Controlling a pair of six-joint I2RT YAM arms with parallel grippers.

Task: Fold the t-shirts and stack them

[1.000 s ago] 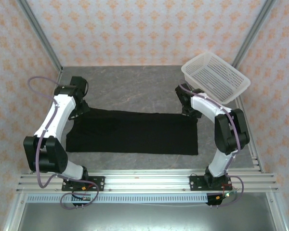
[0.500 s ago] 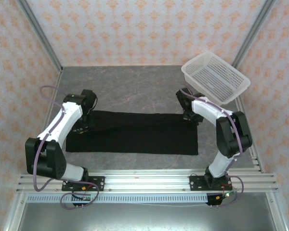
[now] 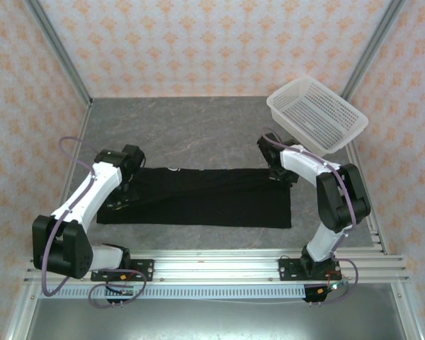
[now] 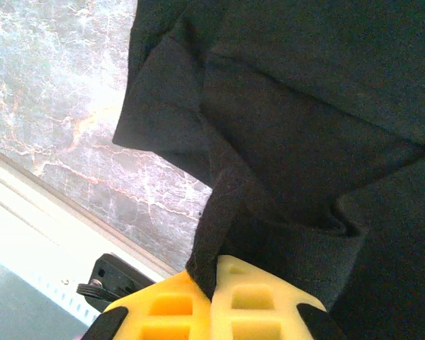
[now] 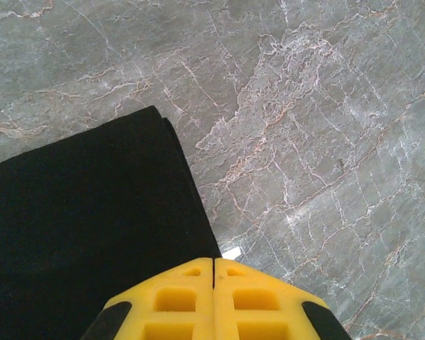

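The black t-shirt [image 3: 198,202] lies stretched out as a wide band across the table, with a little white print showing. My left gripper [image 3: 127,178] is over its left end. In the left wrist view the yellow fingers [image 4: 163,312] are shut on a raised fold of black cloth [image 4: 304,142], which hangs in creases beyond the left gripper [image 4: 214,273]. My right gripper [image 3: 280,173] is at the far right corner. In the right wrist view the right gripper [image 5: 213,262] is shut, and the edge of the black cloth [image 5: 92,212] runs into the seam between the jaws.
A white mesh basket [image 3: 317,113] stands tilted at the back right, beyond the right arm. Grey marble tabletop [image 3: 198,131] lies bare behind the shirt. A metal rail [image 3: 212,265] runs along the near edge, and patterned walls close in the sides and back.
Both grippers have moved toward the near edge, carrying the shirt's far edge with them. The left one has moved farther. The band of black cloth is narrower now.
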